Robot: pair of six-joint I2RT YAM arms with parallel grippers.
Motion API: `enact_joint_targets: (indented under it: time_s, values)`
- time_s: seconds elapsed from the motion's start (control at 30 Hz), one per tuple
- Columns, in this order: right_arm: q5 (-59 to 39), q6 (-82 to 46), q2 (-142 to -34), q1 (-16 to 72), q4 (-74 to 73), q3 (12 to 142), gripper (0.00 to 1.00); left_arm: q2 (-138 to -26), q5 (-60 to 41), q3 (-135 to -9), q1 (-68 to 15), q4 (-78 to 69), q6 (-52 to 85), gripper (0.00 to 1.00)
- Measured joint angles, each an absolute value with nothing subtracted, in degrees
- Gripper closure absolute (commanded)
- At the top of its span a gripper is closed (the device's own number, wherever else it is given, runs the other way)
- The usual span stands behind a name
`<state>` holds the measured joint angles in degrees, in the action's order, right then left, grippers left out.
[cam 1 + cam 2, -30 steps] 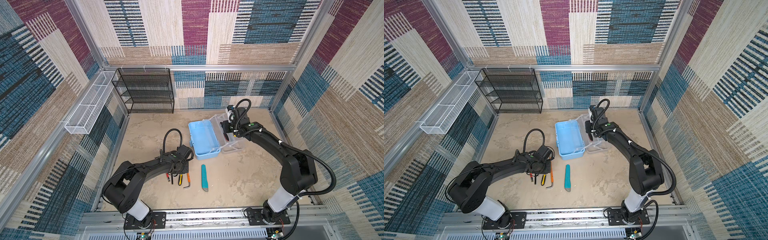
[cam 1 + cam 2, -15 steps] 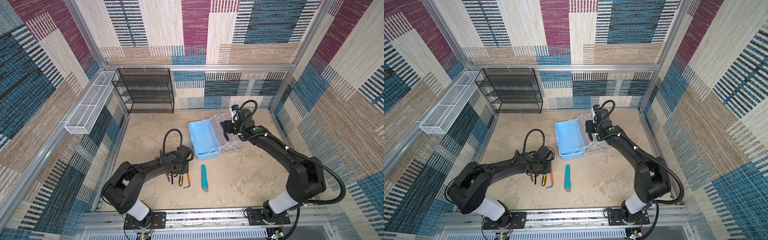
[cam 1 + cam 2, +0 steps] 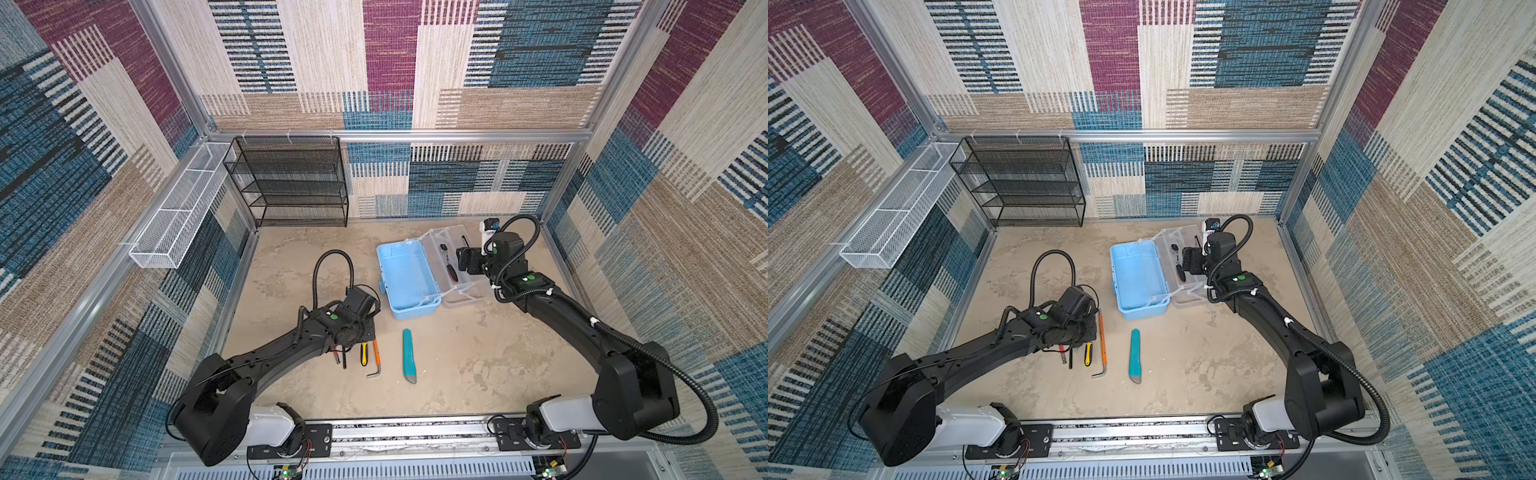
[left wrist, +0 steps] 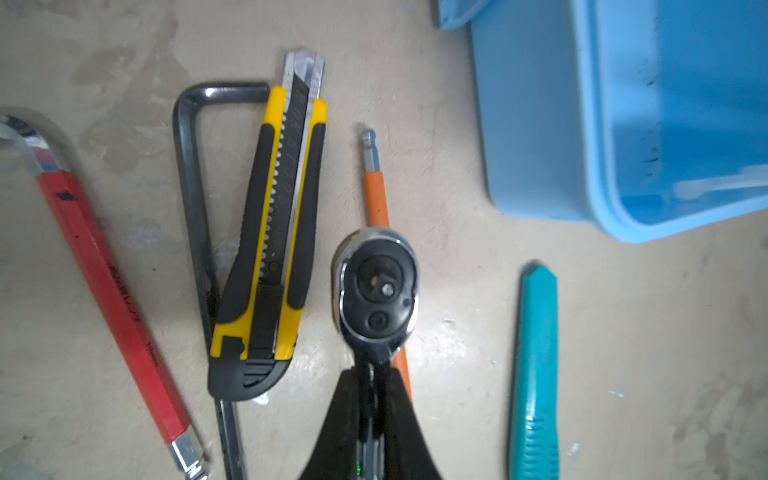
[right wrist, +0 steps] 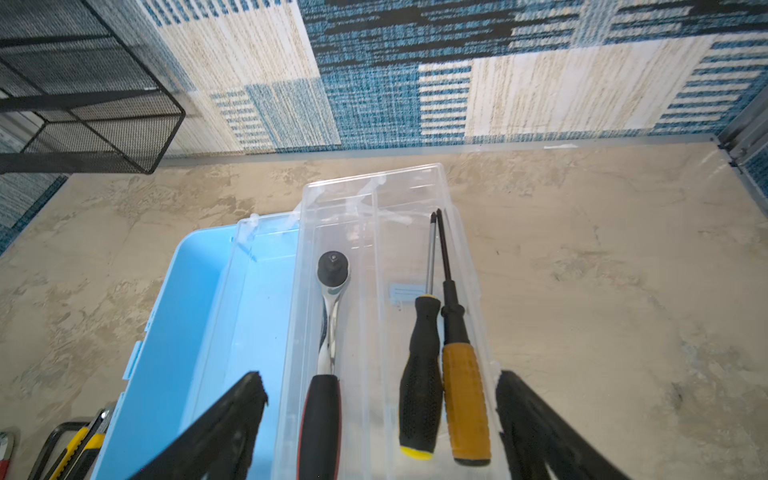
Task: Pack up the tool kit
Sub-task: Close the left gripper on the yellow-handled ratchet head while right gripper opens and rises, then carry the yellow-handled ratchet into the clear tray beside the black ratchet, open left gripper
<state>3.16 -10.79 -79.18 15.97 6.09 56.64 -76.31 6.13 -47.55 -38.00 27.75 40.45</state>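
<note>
**Operator:** What is the left gripper doing?

**Spotter:** Your left gripper (image 4: 374,376) is pressed together on the handle of a chrome ratchet (image 4: 376,291). The ratchet's head is above the orange hex key (image 4: 376,195). It is off the surface (image 3: 478,365). That arm has risen a little since a second ago. To one side of the ratchet lie the yellow utility knife (image 4: 274,249), the dark hex key (image 4: 191,187) and the red hex key (image 4: 108,282). The teal utility knife (image 4: 536,353) lies on the other side.

**Operator:** And the right one?

**Spotter:** Your right gripper (image 5: 380,380) is spread wide, with its fingers (image 5: 232,415) standing either side of the clear lid (image 5: 374,195). Since a second ago that arm's elbow has swung out toward the right wall, and the wrist has drawn back slightly with it.

**Operator:** Where is the toolbox?

**Spotter:** The light-blue toolbox (image 3: 417,311) stands open mid-surface (unmoved, as far as both top views show). Its lid is folded out on the right arm's side. In the lid lie a second ratchet (image 5: 332,299), a black-handled screwdriver (image 5: 422,374) and an amber-handled screwdriver (image 5: 465,399). The two screwdrivers are touching, in the compartment next to the ratchet's.
</note>
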Motion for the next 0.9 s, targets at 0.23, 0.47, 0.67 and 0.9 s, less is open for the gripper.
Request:
enact_joint_targets:
  time_s: [0.23,0.47,0.67,0.9]
  values:
    - [2.04,-13.43,-75.11,11.00,1.52,49.04,0.07,-76.47,6.98,-57.39,-38.54,27.86,40.95,1.00]
    - [0.40,-13.63,-71.72,8.25,-1.39,43.94,0.04,-86.89,5.21,-71.85,-40.45,26.33,40.75,1.00]
    - [-0.51,-13.91,-68.62,6.66,-3.16,40.88,0.03,-99.88,0.36,-87.05,-41.78,22.63,40.80,1.00]
    - [-1.02,-15.14,-67.26,6.33,-3.51,39.40,0.03,-113.78,-4.71,-102.13,-42.15,19.27,43.48,1.00]
